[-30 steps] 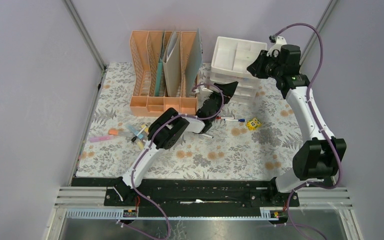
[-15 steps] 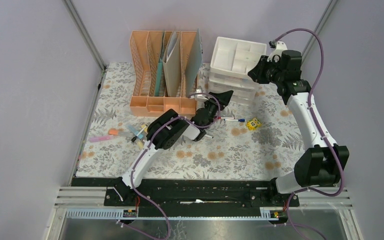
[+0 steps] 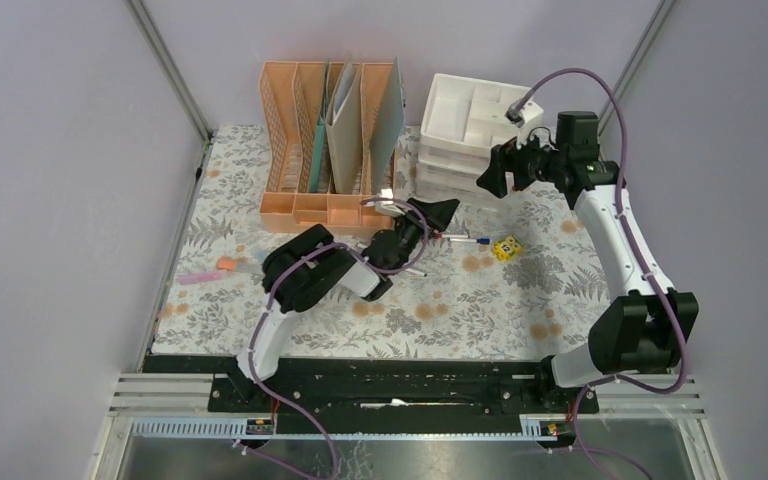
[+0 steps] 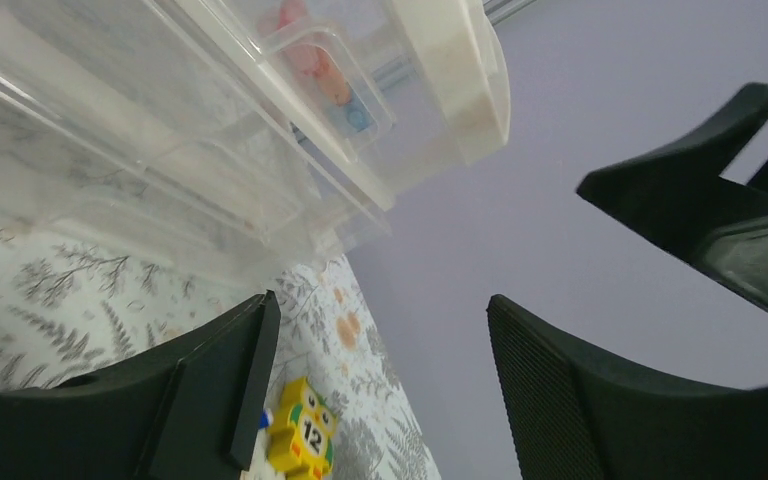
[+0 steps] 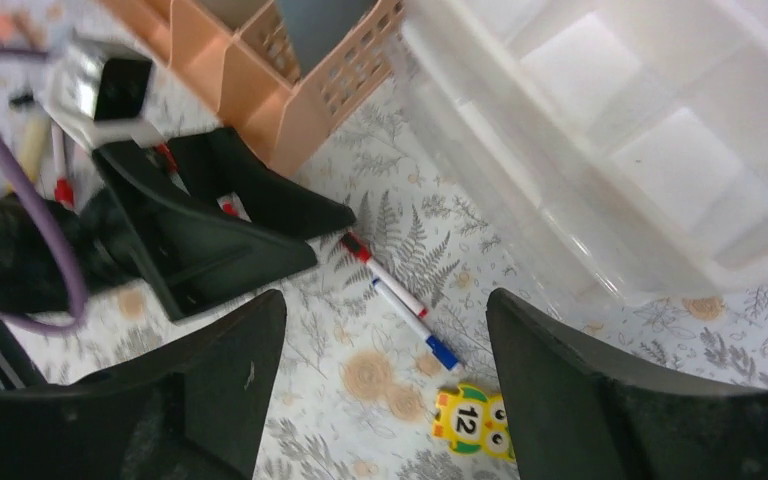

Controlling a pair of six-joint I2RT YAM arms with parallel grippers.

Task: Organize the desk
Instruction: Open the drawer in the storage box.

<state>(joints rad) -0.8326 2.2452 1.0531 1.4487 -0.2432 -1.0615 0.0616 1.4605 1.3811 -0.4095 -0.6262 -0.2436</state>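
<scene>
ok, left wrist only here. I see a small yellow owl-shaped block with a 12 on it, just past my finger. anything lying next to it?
Observer: Yes. A white marker with a red cap and a white marker with a blue cap lie side by side on the desk. They sit beside the yellow owl block, on the side toward your left hand.
Operator: Where's the right hand?
Observer: The right hand is open and empty. It is above the desk in front of the white plastic drawer unit, looking down on those markers.
Operator: Anything else loose?
Observer: A pink pen-like stick and a short orange stick lie near the desk's left edge.
</scene>
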